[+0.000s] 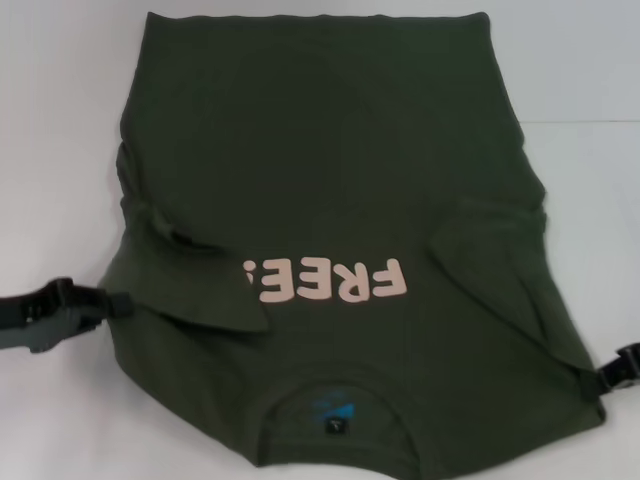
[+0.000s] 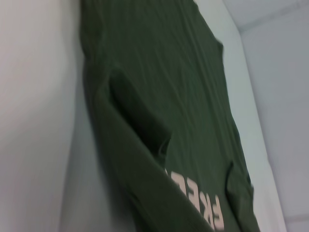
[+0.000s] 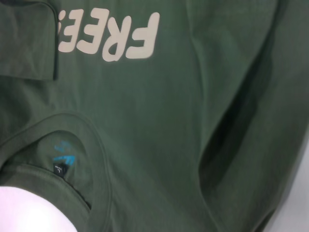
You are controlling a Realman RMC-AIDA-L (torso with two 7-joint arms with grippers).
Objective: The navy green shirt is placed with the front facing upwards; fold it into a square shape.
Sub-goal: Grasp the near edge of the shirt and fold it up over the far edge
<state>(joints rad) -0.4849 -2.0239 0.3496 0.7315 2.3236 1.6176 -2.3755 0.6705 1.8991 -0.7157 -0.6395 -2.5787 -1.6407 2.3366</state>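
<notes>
The navy green shirt (image 1: pixel 330 150) lies front up on the white table (image 1: pixel 60 150), with its collar (image 1: pixel 335 400) nearest me. The pale pink "FREE" lettering (image 1: pixel 330 280) reads upside down. Both sleeves are folded inward: the left one (image 1: pixel 190 270) covers the end of the lettering, and the right one (image 1: pixel 500 270) lies beside it. My left gripper (image 1: pixel 110 303) sits at the shirt's left edge near the shoulder. My right gripper (image 1: pixel 600 378) sits at the shirt's near right corner. The right wrist view shows the collar (image 3: pixel 96 159) with the blue print (image 3: pixel 63 152) inside it. The left wrist view shows the shirt (image 2: pixel 159 72) lengthwise.
Bare white table surface runs along both sides of the shirt and beyond its far hem (image 1: pixel 320 20). A pale seam (image 1: pixel 590 122) crosses the table at the far right.
</notes>
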